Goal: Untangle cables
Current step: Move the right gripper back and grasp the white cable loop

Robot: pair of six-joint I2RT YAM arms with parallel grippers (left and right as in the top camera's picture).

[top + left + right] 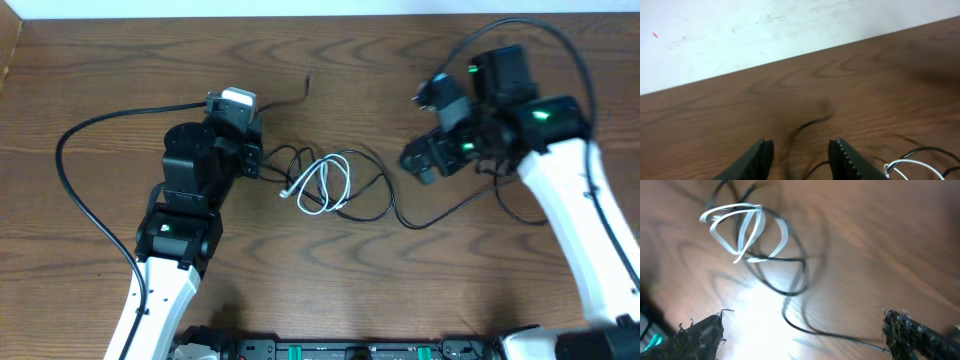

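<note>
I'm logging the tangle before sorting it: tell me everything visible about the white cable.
The white cable is thin and flexible, coiled in a few loose overlapping loops lying flat on the wooden table. Black cords cross through its loops. One tip sticks out toward the left arm.

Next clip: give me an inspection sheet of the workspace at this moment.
Surface: brown wood-grain table.
Job's things: cables, black and white loops tangled mid-table, between the arms.
Clutter: nothing seen.
Grippers: left claw open beside the tangle; right claw open, a black strand below it.
Cables: thick black arm wires trail over the table.
Surroundings: white wall beyond the table edge.
</note>
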